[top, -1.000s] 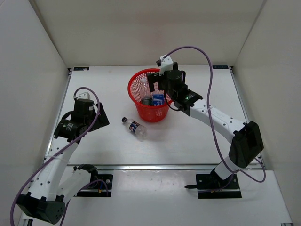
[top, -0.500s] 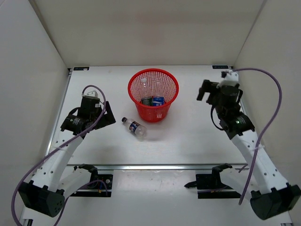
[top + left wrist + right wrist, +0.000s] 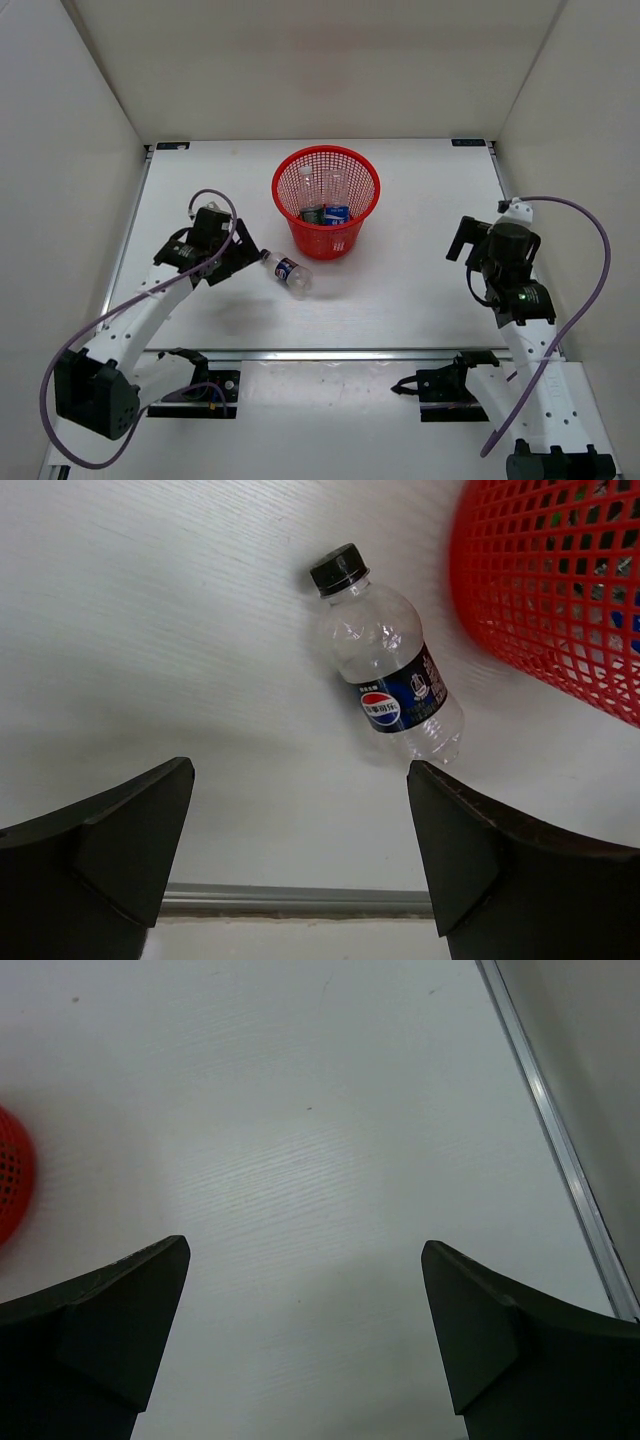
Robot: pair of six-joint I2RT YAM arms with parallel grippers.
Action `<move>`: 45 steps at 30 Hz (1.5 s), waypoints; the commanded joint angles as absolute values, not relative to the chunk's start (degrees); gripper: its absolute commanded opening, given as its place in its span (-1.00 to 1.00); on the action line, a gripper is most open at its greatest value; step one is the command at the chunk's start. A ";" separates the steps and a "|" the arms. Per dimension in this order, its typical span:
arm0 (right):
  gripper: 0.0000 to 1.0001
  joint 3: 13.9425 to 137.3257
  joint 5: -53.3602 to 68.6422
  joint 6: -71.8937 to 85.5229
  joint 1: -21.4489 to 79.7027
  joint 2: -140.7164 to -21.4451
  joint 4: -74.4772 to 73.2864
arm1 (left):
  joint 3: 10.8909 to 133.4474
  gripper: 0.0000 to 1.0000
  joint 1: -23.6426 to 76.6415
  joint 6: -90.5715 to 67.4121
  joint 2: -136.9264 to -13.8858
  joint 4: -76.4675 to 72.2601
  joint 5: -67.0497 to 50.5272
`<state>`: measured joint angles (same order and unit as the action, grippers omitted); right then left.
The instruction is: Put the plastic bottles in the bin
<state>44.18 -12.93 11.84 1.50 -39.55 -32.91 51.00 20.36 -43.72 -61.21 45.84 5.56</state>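
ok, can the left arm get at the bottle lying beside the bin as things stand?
Probably yes: the left claw is open and aimed at the bottle, with nothing between them. The bin stands close beside it, but apart.

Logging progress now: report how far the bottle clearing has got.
Done: at least two bottles lie in the red bin, one blue-labelled. In hand: nothing; the left gripper hangs open beside the dark-label bottle lying on the table near the bin. The right gripper is open over the table. Left: bin that bottle.
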 commanded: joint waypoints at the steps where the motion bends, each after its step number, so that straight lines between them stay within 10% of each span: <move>1: 0.98 44.03 -14.59 10.73 3.08 -39.02 -32.61 | 49.57 0.98 20.30 -49.03 -65.02 38.94 3.43; 19: 0.99 40.25 -17.05 6.77 0.62 -37.70 -30.50 | 46.84 0.91 25.84 -60.65 -86.13 21.10 2.37; 31: 0.98 40.43 -22.60 4.75 2.73 -37.35 -29.27 | 46.75 -0.21 24.35 -57.40 -80.71 28.38 6.41; 45: 0.98 40.25 -19.42 6.06 0.79 -35.42 -29.18 | 85.51 0.01 30.40 -36.92 -76.27 28.59 21.63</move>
<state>39.53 -20.18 5.82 1.04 -36.03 -31.66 83.79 28.69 -42.83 -70.74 31.18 19.88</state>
